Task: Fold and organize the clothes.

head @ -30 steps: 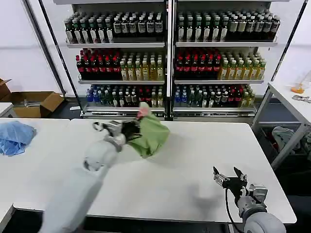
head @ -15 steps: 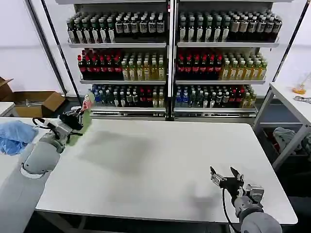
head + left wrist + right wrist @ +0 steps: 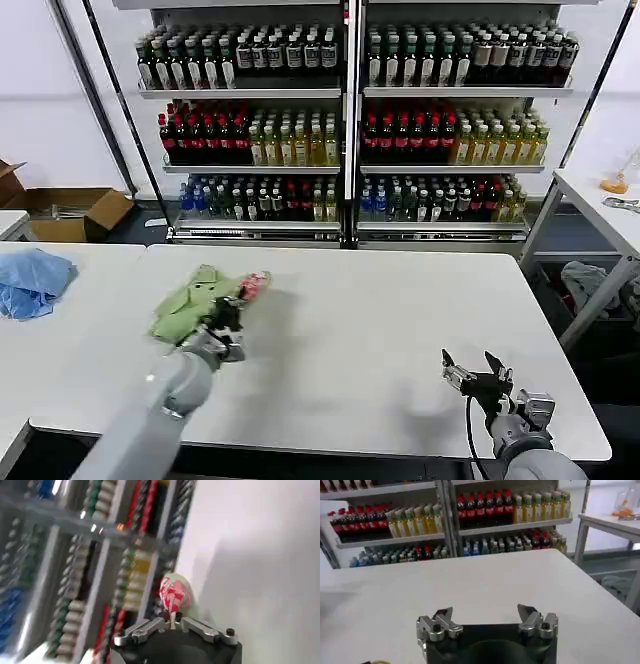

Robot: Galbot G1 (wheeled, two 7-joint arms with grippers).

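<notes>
The clothes are one light sage-green T-shirt (image 3: 190,302), bunched up over the left part of the white table (image 3: 400,300), its red and pink print (image 3: 254,285) turned to the right. My left gripper (image 3: 226,313) is shut on the shirt's cloth. In the left wrist view the red and white print (image 3: 174,594) sticks out from between the shut fingers of the left gripper (image 3: 172,617). My right gripper (image 3: 478,370) hovers open near the table's front right corner with nothing between its fingers; the right wrist view shows the right gripper (image 3: 485,615) with jaws wide apart over bare table.
A crumpled blue cloth (image 3: 32,280) lies on a second table at the left. Shelves of bottles (image 3: 350,120) stand behind the table. A cardboard box (image 3: 70,210) sits on the floor at back left, and another table (image 3: 600,210) stands at the right.
My left arm swung the shirt far to the left past the table's edge, then back over the table's left part, lower down. The right gripper stayed open in place.
</notes>
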